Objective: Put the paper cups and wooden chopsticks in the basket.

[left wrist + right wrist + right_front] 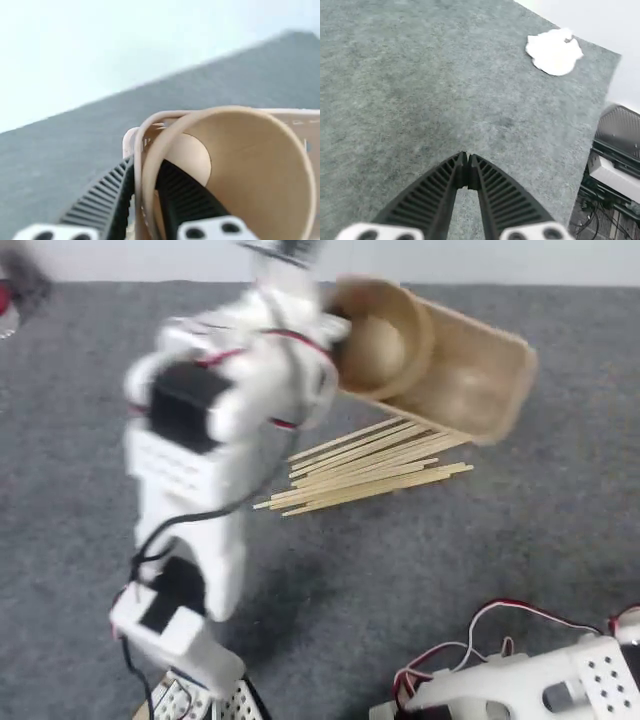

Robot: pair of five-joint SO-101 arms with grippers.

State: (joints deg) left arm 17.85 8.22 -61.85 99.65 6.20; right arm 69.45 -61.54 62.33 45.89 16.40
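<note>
My left gripper [145, 172] is shut on the rim of a tan paper cup [240, 170], one finger inside and one outside. From above, this cup [382, 340] sits inside the left end of the tan basket [485, 375], and both are held up in the air at the end of the raised white left arm [215, 430]. A bundle of wooden chopsticks [370, 465] lies on the grey mat just in front of the basket. My right gripper [468, 165] is shut on nothing, hovering over bare grey mat. The right arm's body [520, 685] rests at the bottom right.
A white scrap of paper [554, 50] lies near the mat's far edge. Dark equipment [617, 150] stands past that edge. A red-and-dark object [10, 295] sits at the far left corner. Open mat stretches right of the chopsticks.
</note>
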